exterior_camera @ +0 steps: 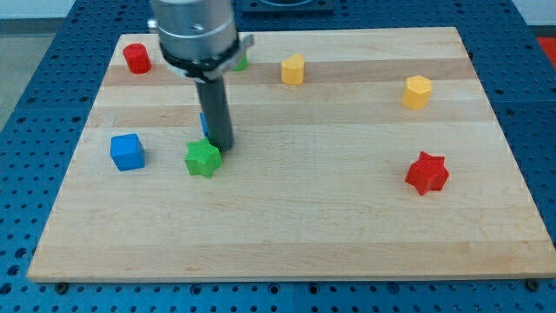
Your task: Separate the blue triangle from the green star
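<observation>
My tip (221,146), which carries no claw, touches the green star's (202,159) upper-right edge; the blue triangle (203,124) sits mostly hidden behind my rod.

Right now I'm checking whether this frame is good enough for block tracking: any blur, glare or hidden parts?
Camera view: blocks sharp, my moving arm and rod blurred; evenly lit, with only soft glare on the wooden board. Short shadows sit under the red star and the blue cube. The rod hides most of the blue triangle. My tip is just above and right of the green star; contact cannot be told.
</observation>
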Controlling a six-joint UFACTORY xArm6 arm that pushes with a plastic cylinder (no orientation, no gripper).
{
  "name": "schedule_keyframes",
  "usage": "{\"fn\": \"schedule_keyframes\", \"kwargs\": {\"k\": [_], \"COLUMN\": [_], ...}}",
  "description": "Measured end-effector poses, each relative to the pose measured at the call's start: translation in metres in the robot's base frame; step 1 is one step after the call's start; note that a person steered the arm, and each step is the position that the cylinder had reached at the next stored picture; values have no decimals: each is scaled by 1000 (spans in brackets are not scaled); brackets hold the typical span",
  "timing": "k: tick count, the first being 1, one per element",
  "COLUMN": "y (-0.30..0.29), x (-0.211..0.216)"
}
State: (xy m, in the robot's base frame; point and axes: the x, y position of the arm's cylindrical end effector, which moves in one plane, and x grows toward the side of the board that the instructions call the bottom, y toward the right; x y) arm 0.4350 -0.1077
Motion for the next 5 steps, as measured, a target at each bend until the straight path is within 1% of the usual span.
{"fn": "schedule_keyframes", "kwargs": {"k": [3, 4, 5], "y": [-15, -12, -6], "x": [-6, -6, -17]}}
